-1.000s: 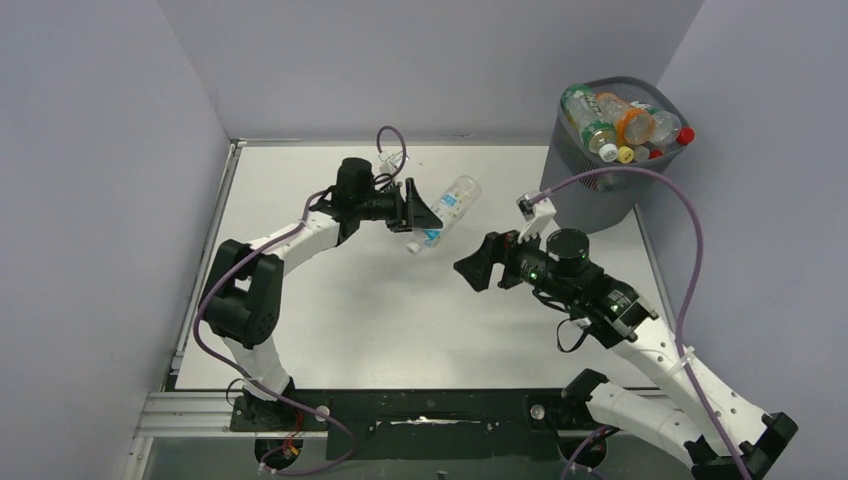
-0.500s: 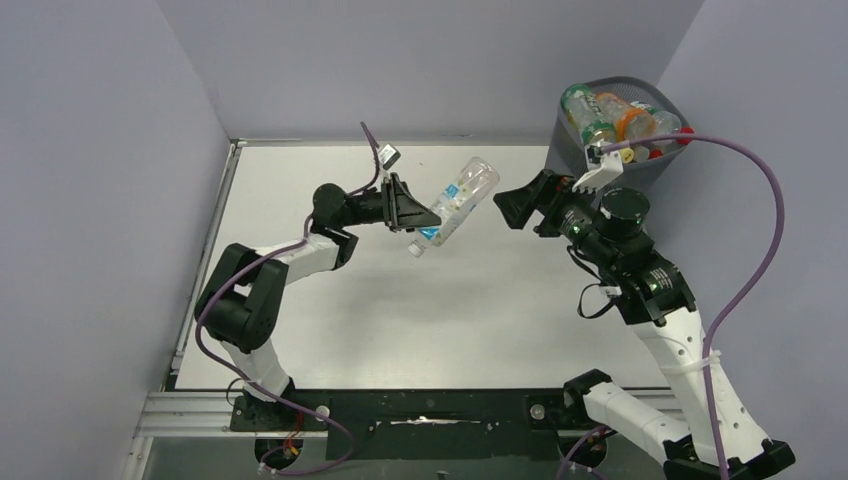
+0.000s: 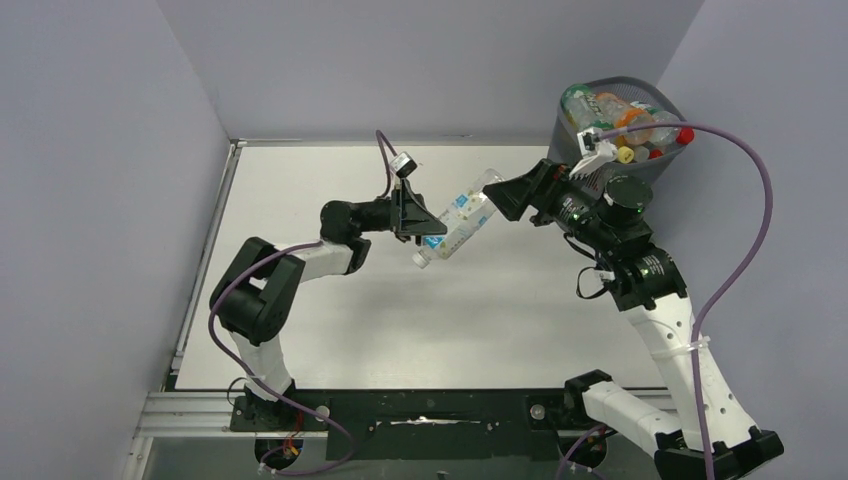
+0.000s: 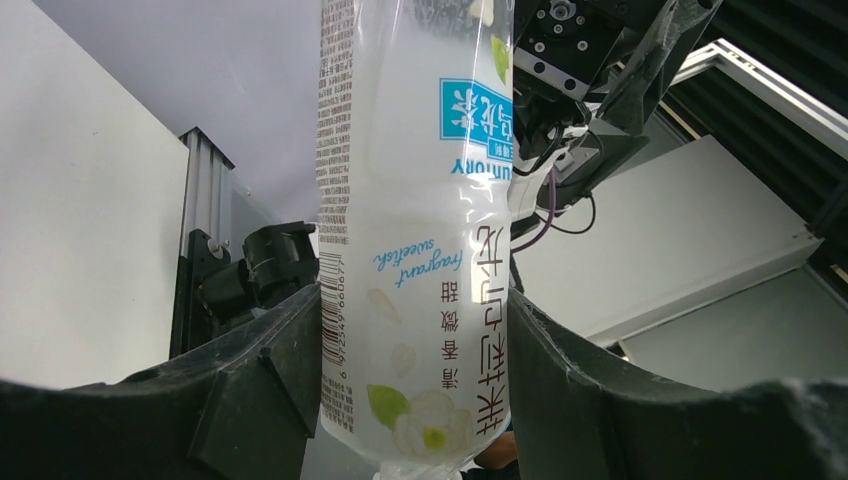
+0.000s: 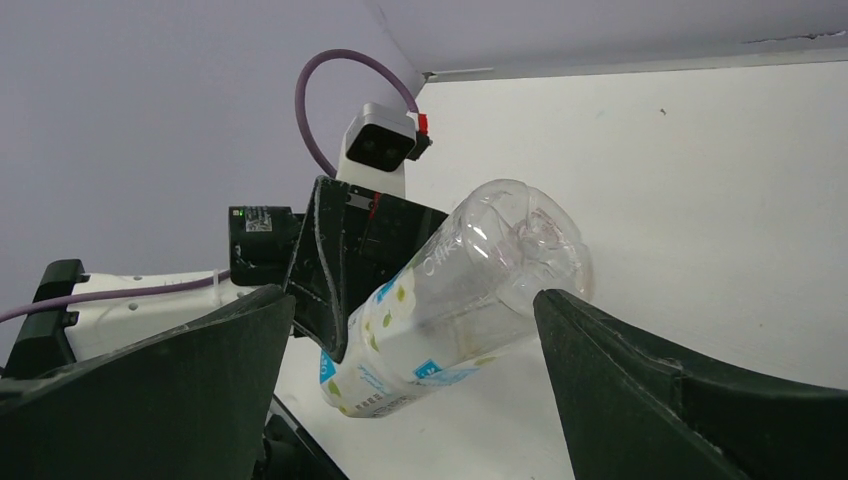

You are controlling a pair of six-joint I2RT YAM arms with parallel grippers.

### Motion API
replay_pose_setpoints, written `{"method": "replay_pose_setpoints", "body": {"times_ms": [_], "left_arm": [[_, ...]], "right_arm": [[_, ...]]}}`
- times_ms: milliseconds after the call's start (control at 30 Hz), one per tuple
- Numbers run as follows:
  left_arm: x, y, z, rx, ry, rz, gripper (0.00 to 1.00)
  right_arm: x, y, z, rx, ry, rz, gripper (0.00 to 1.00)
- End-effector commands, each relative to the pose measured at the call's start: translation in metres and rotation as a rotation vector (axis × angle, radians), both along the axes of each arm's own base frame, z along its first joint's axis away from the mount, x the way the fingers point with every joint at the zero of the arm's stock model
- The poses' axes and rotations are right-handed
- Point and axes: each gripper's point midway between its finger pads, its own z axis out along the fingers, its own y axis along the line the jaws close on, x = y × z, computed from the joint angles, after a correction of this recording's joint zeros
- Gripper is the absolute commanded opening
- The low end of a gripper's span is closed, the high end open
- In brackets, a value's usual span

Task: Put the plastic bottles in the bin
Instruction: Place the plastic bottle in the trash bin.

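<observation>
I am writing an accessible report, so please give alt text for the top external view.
The left gripper holds a clear plastic bottle tilted above the white table, and the open right gripper faces the bottle's base end. A dark wire-mesh bin, filled with other bottles, stands at the far right corner.

A white table (image 3: pixel 400 320) sits between pale lilac walls (image 3: pixel 100 150).

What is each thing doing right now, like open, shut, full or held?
left tool: shut on the clear bottle.
right tool: open wide, fingers either side of the clear bottle's base.
clear bottle: held in the air, tilted, cap end lowest.
bin: upright, piled to the rim with bottles.
</observation>
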Motion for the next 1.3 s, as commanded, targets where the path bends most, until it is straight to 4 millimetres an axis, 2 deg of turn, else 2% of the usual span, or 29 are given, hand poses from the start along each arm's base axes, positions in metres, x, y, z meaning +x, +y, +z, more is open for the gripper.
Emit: {"method": "replay_pose_setpoints", "body": {"times_ms": [0,333,467,733,767,933,1133,1200,1233,1267], "left_arm": [[-0.026,0.01,0.041,-0.171,-0.274,-0.017,0.43],[-0.025,0.009,0.046,-0.182,-0.29,-0.018,0.44],[-0.028,0.005,0.044,-0.179,-0.289,-0.033,0.44],[-0.05,-0.012,0.036,-0.174,-0.281,-0.108,0.44],[-0.05,-0.013,0.035,-0.173,-0.279,-0.111,0.44],[-0.043,-0.016,0.031,-0.171,-0.27,-0.104,0.44],[-0.033,-0.019,0.03,-0.173,-0.263,-0.096,0.46],[-0.027,-0.018,0.03,-0.169,-0.257,-0.086,0.53],[-0.023,-0.015,0.031,-0.165,-0.255,-0.077,0.73],[-0.016,-0.011,0.032,-0.158,-0.255,-0.058,0.8]], "right_arm": [[0.005,0.003,0.007,0.022,-0.012,0.024,0.98],[0.014,-0.012,-0.013,0.021,0.056,-0.012,0.98],[0.017,-0.008,-0.015,0.08,0.041,0.028,0.98],[0.02,0.006,-0.013,0.164,0.004,0.122,0.99],[0.02,0.006,-0.012,0.164,0.001,0.126,0.97],[0.014,0.003,-0.005,0.155,-0.032,0.132,0.67],[0.011,-0.004,-0.001,0.119,-0.046,0.107,0.57],[0.012,-0.008,0.001,0.092,-0.05,0.084,0.56],[0.013,-0.012,0.004,0.075,-0.059,0.063,0.56],[0.015,-0.017,0.007,0.052,-0.067,0.036,0.57]]}}
